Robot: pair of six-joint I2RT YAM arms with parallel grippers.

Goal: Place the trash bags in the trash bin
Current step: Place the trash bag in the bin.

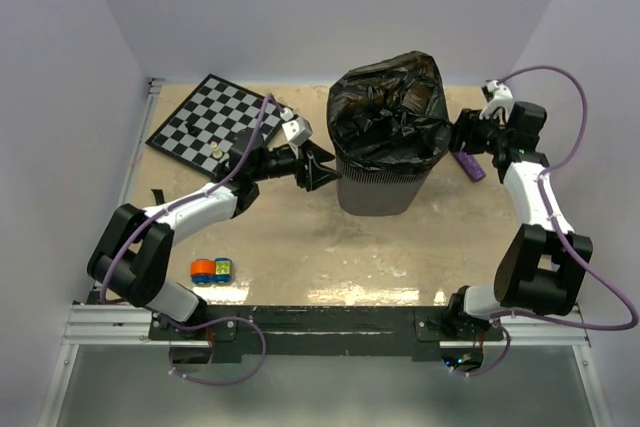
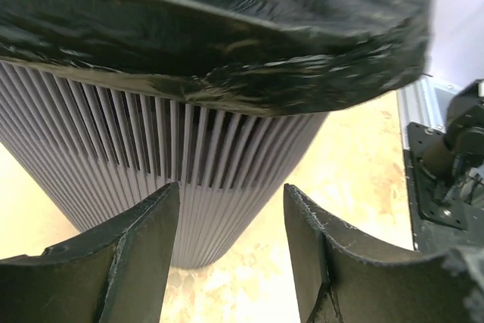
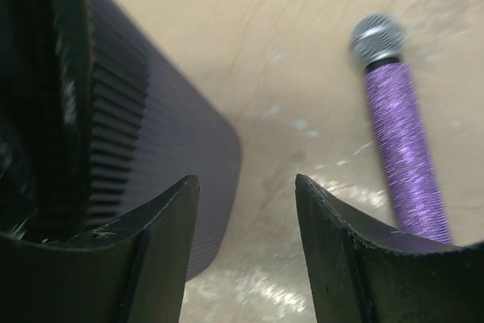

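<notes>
The grey mesh trash bin [image 1: 378, 187] stands at the table's middle back. A billowy black trash bag [image 1: 390, 112] sits in its mouth and drapes over the rim. My left gripper [image 1: 322, 167] is open and empty, just left of the bin's side. The left wrist view shows the bin's wall [image 2: 151, 164] under the bag's folded edge [image 2: 227, 28]. My right gripper [image 1: 455, 137] is open and empty, just right of the bin's rim. The right wrist view shows the bin's wall [image 3: 151, 134] at left with black bag [image 3: 34, 73] beside it.
A purple glittery microphone [image 1: 470, 164] lies on the table right of the bin, under my right arm; it also shows in the right wrist view [image 3: 401, 134]. A chessboard [image 1: 215, 119] lies at back left. Small orange, blue and green objects [image 1: 212, 270] sit front left.
</notes>
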